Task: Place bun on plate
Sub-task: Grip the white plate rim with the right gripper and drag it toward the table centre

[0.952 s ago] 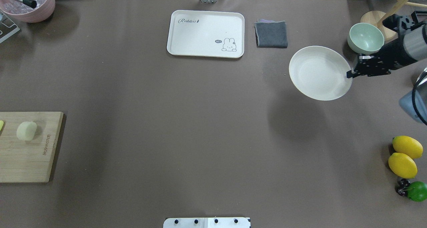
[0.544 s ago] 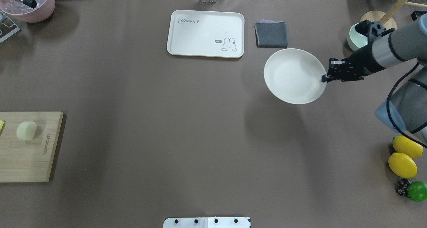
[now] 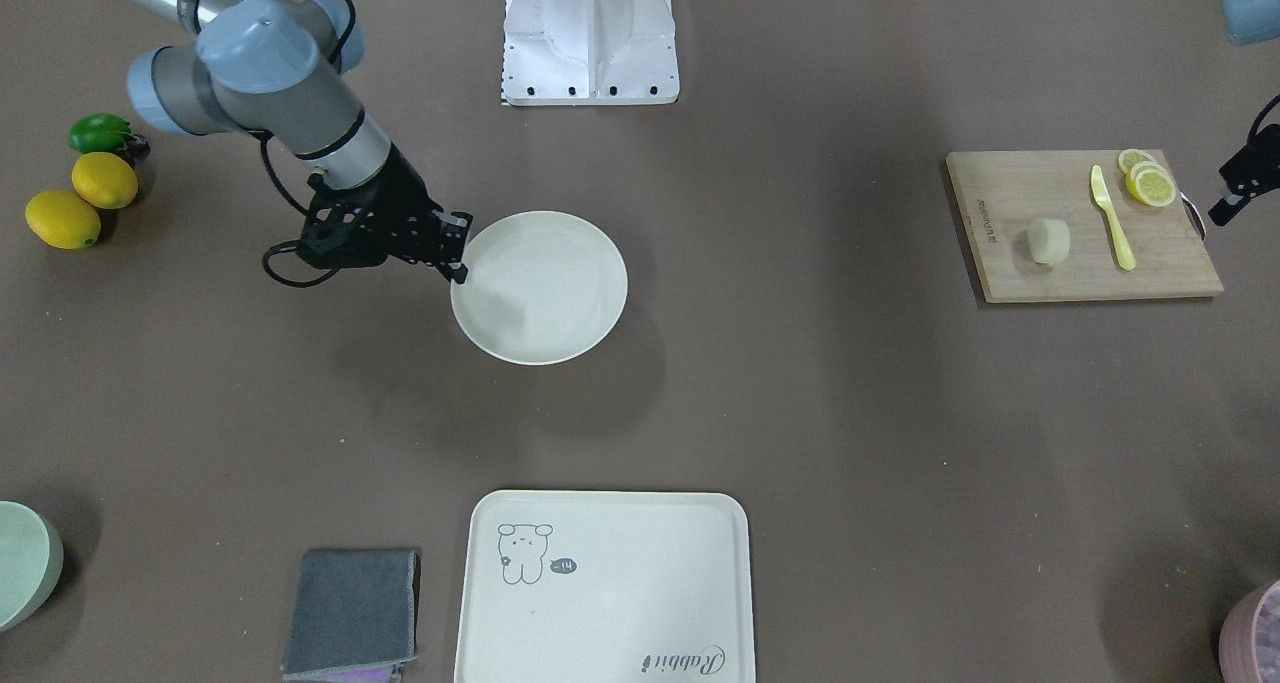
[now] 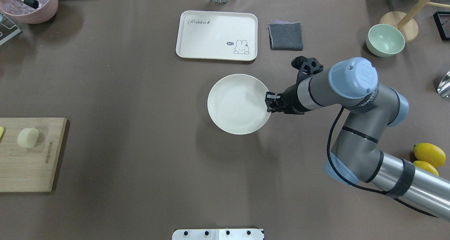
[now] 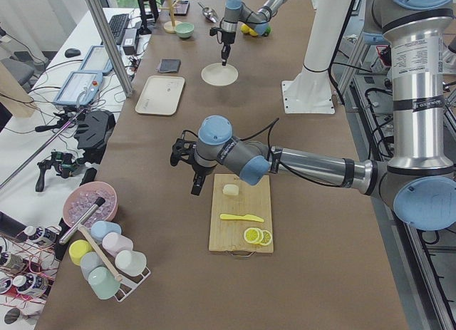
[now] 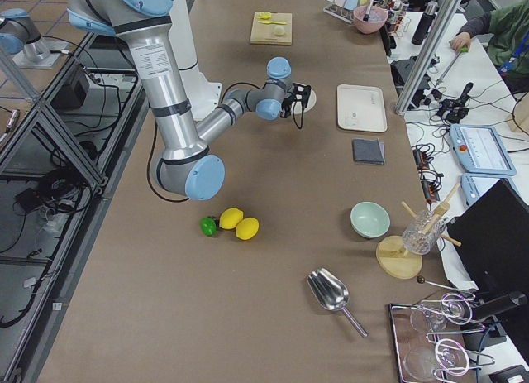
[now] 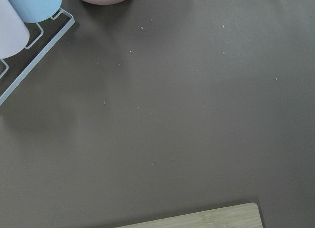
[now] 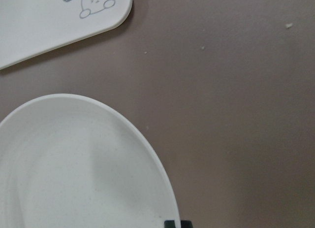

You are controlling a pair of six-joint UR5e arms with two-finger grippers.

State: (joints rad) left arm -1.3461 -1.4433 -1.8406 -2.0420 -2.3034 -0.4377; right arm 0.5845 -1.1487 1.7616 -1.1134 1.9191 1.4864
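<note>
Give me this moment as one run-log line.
right gripper: shut on plate rim | bun: on cutting board, not yet picked | left gripper: beside cutting board, open

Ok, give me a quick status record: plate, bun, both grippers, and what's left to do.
plate: mid-table, just robot-side of the tray; empty; looks slightly raised, its shadow offset
bun: on the cutting board, far from the plate, nothing touching it
right gripper: shut on the plate's rim
left gripper: beside the cutting board, holding nothing visible; open
remaining: bun not yet on plate
</note>
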